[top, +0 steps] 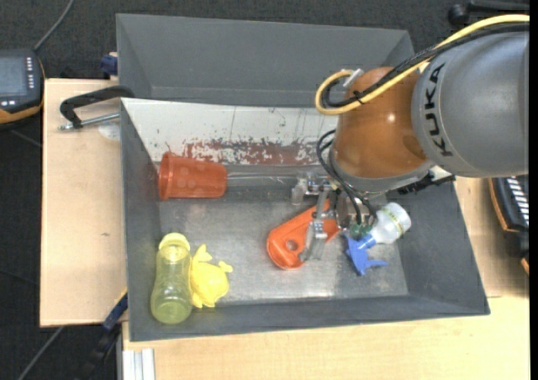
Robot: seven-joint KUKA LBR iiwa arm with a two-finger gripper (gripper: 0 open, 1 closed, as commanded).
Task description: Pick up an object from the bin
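Note:
My gripper [322, 231] hangs low in the bin's middle right, under the arm's orange cover. Its metal fingers stand on either side of the upper end of an orange plastic tool [293, 242] with a round hole in its broad end. The tool lies slanted on the bin floor, broad end toward the lower left. Whether the fingers press on it I cannot tell. Just right of the gripper lies a blue-and-white spray-type piece [376, 237], its blue part pointing toward the front.
An orange ribbed cup [192, 176] lies on its side at the back left. A yellow-green bottle [171, 279] and a yellow toy [208, 278] rest in the front left corner. The arm fills the right side above the bin.

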